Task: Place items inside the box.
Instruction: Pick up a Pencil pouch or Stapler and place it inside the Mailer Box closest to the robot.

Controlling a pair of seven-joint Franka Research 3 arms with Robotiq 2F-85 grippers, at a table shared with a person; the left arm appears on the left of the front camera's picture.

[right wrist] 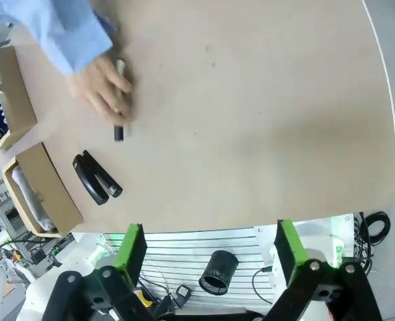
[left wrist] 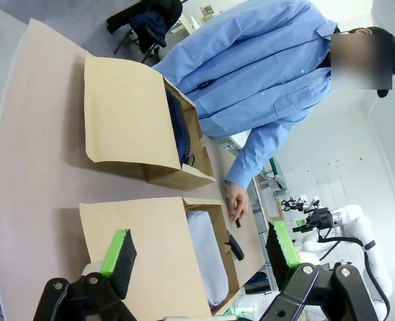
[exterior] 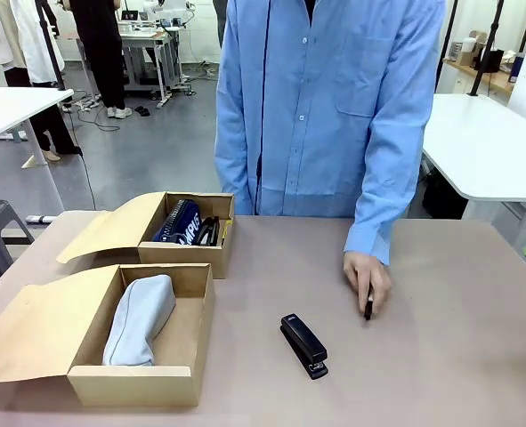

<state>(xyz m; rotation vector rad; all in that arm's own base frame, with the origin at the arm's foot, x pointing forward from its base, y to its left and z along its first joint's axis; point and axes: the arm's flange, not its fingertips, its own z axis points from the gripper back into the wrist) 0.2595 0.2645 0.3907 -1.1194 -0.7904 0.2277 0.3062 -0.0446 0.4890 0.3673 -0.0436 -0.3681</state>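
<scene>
A grey zip pouch (exterior: 138, 320) lies in the near cardboard box (exterior: 138, 384). The far box (exterior: 184, 257) holds a navy pouch with white lettering (exterior: 178, 222) and, beside it, a dark item with a yellow edge (exterior: 220, 233), likely the utility knife. A black stapler (exterior: 304, 345) rests on the table. The person's hand (exterior: 367, 277) presses a white-black marker (exterior: 368, 308) onto the table. Short of the boxes, on my side of them, my left gripper (left wrist: 200, 251) is open and holds nothing. My right gripper (right wrist: 209, 249) is open too, above the table's edge, well away from the stapler (right wrist: 95, 177) and marker (right wrist: 119, 130).
The person in a blue shirt (exterior: 325, 107) stands at the far side. Both boxes have their lids folded out to the left (exterior: 31, 325). Bare brown table (exterior: 458, 356) spreads to the right of the stapler. A black cup (right wrist: 217, 272) sits below the table edge.
</scene>
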